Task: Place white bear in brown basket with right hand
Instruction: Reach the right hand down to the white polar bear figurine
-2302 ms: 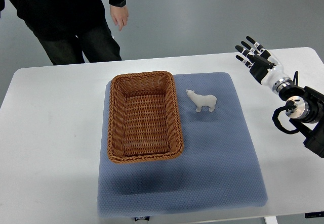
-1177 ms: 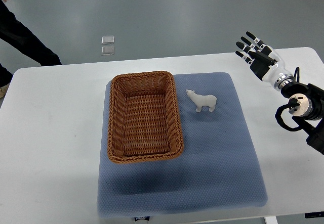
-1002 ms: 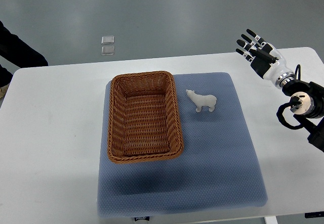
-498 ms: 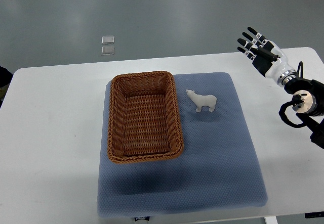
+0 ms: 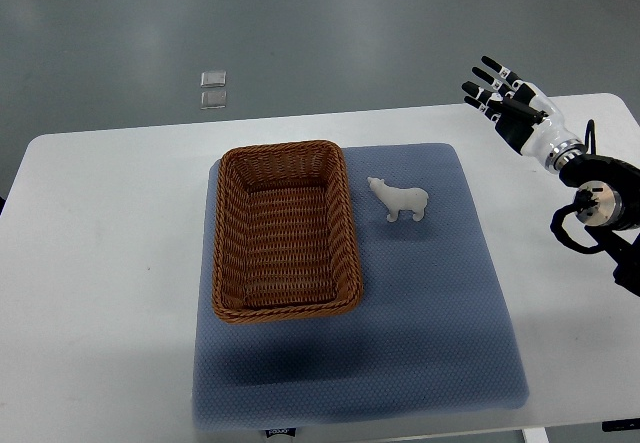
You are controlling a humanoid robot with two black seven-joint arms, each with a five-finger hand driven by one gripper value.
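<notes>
White bear (image 5: pixel 398 200) standing upright on all fours on blue-grey mat (image 5: pixel 420 303), head turned toward brown basket (image 5: pixel 284 230), just beside the basket's right rim yet apart from it. Well away from the fingers (image 5: pixel 487 85), down and to their left across open mat. Woven wicker basket lying on the mat's left half, long side running away from the robot, nothing inside. Mat spread over white table (image 5: pixel 100 283). Right hand (image 5: pixel 510 105) raised over the table's far right corner, fingers spread straight and holding nothing, tips pointing up-left, wrist and arm trailing off toward the right edge. Two small clear squares (image 5: pixel 212 89) on grey floor beyond the table.
</notes>
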